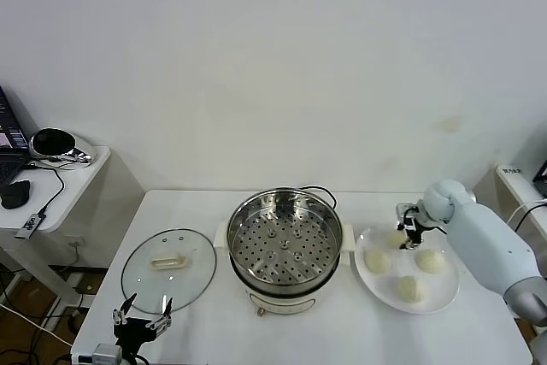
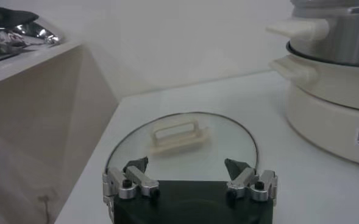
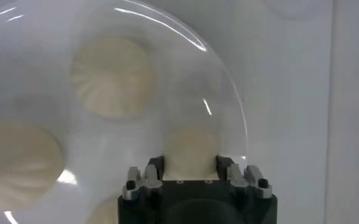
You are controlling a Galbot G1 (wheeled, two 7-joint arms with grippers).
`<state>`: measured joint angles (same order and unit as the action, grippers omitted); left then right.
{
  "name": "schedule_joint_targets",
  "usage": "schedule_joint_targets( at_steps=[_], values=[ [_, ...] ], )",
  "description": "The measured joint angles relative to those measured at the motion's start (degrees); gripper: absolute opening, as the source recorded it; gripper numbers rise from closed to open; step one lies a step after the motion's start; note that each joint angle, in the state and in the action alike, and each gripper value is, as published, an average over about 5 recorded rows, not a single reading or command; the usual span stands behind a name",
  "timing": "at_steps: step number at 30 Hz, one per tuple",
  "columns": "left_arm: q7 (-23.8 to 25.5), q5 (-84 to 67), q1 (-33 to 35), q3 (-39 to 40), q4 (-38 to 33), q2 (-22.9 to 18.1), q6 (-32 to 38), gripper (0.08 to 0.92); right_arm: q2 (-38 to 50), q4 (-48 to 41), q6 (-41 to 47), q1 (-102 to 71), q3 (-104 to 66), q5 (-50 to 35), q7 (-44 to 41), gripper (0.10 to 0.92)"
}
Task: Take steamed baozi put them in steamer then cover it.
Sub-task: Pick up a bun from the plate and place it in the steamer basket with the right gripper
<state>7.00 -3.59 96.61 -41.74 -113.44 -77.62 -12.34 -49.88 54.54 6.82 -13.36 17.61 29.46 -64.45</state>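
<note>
On the white plate (image 1: 381, 291) at the right lie several cream-white steamed baozi (image 1: 377, 259). My right gripper (image 1: 409, 230) is down at the plate's far edge, closing on one baozi (image 3: 190, 148) that fills the gap between its fingers. Three more baozi (image 3: 112, 76) lie farther off on the plate (image 3: 167, 55). The steel steamer (image 1: 285, 241) stands uncovered in the middle, its perforated basket bare. The glass cover (image 1: 168, 269) lies flat to its left. My left gripper (image 1: 144, 314) hangs open over the cover's near edge, with the cover's handle (image 2: 178, 134) ahead of it and the steamer (image 2: 334, 91) to one side.
A power cable (image 1: 318, 190) runs behind the steamer. A low side table (image 1: 60, 185) on the far left carries a dark shiny object, a mouse and a laptop corner. The table's front edge runs just below my left gripper.
</note>
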Motion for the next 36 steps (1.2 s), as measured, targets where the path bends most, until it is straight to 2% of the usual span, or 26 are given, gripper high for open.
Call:
schedule_joint_targets(
  at_steps=[6,13,23,28,36],
  values=[
    [0.0,0.04,-0.25,0.34,-0.39,-0.06,0.0,0.823,2.21,3.16,1.28,2.56,1.94,-3.13,-1.04,0.506],
    [0.06,0.29,-0.42,0.78,-1.2,-0.02,-0.06,0.823,3.65,7.99,3.6,11.27,9.12,-10.64,-2.99,0.509],
    [0.01,0.42,-0.12,0.51,-2.61,0.46,-0.15,0.823,-1.96,8.72,4.33,27.25,21.69,-21.81,-7.21,0.509],
    [-0.13,0.29,0.05,0.42,-3.46,-0.16,-0.19,0.823,-7.72,5.17,-1.56,31.94,25.03,-26.36,-9.95,0.505],
    [-0.23,0.22,0.28,0.11,-3.75,-0.37,-0.23,0.823,-15.27,1.66,-20.01,36.24,29.77,-29.48,-12.53,0.509]
  ],
)
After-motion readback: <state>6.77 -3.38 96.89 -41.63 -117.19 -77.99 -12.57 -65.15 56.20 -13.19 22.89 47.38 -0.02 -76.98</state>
